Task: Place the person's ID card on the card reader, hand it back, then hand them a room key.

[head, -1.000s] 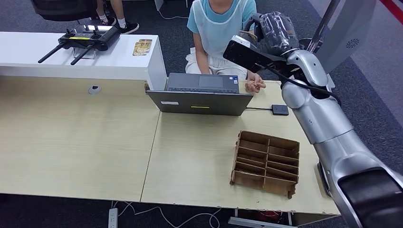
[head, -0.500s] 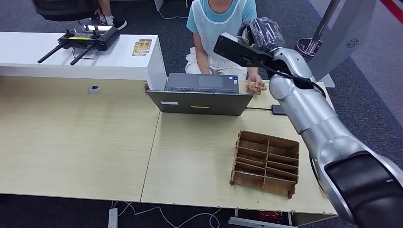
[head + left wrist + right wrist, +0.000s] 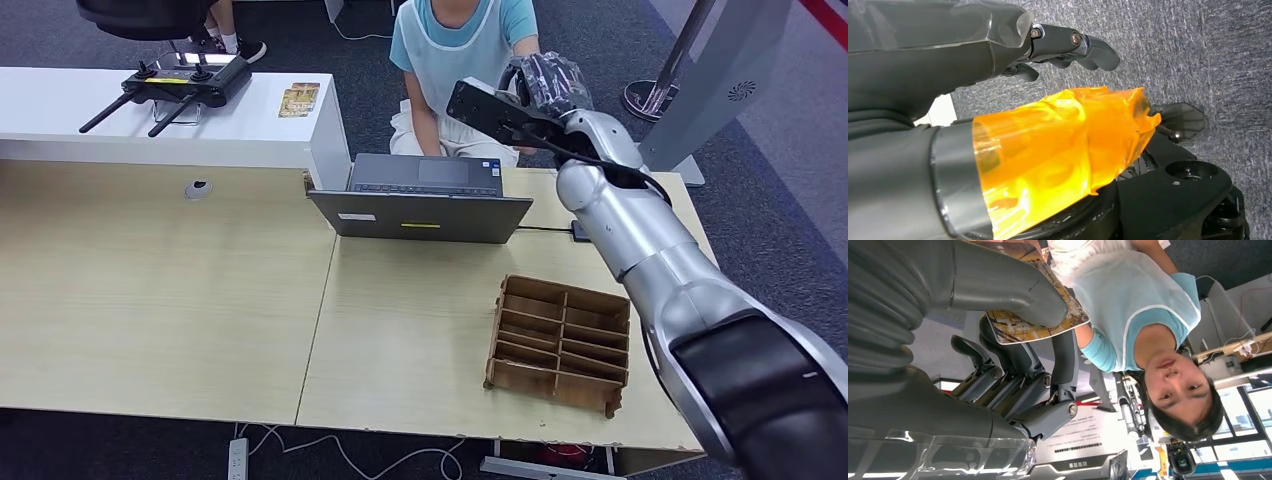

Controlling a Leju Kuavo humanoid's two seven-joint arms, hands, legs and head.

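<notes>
1. While the person (image 3: 455, 45) in the pale blue top sat behind the desk (image 3: 160, 300), a patterned card (image 3: 1035, 320) was pinched between the thumb and fingers of the right hand (image 3: 545, 85), raised beyond the laptop (image 3: 425, 200) towards them.
2. Its other fingers (image 3: 998, 375) were loosely curled under the card.
3. The left hand (image 3: 998, 65) hung over grey carpet, fingers slightly bent and holding nothing (an orange film covered its thumb).
4. A wooden divided tray (image 3: 560, 345) sat nearer the robot.
</notes>
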